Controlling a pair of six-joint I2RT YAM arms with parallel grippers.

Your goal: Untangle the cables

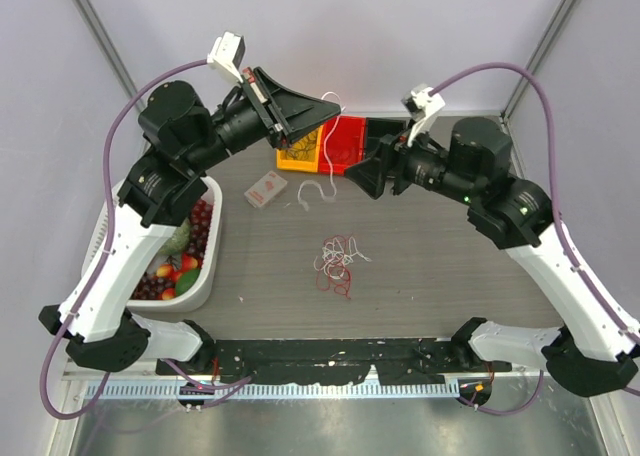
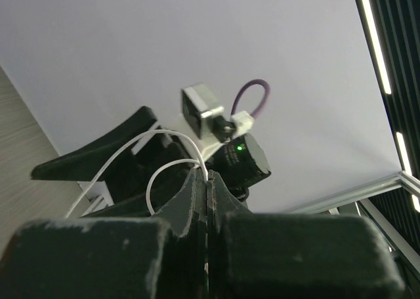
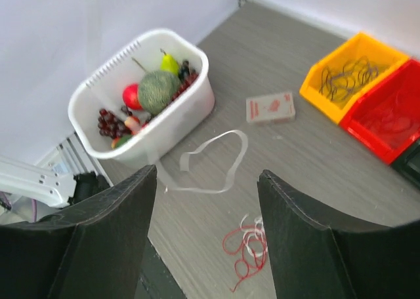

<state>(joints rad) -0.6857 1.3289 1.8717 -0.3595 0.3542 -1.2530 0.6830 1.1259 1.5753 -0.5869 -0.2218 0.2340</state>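
While the white cable (image 2: 157, 132) is pinched high above the table (image 1: 250, 276), it should be drawn away slowly and evenly, so that no loop is tightened into a knot. The left gripper (image 2: 207, 176) is closed completely, and the thin wire is caught between its tips; two arcs of it are seen to rise from there. A pale loop (image 3: 213, 156) is seen between the two grippers, and it is joined to the held wire. The red and white bundle (image 1: 338, 258) lies near the middle of the table, apart from both grippers. It is judged that the white cable should be held by the right gripper (image 3: 207, 174) before more pulling is done. That gripper is spread wide, and nothing is held or touched by it.
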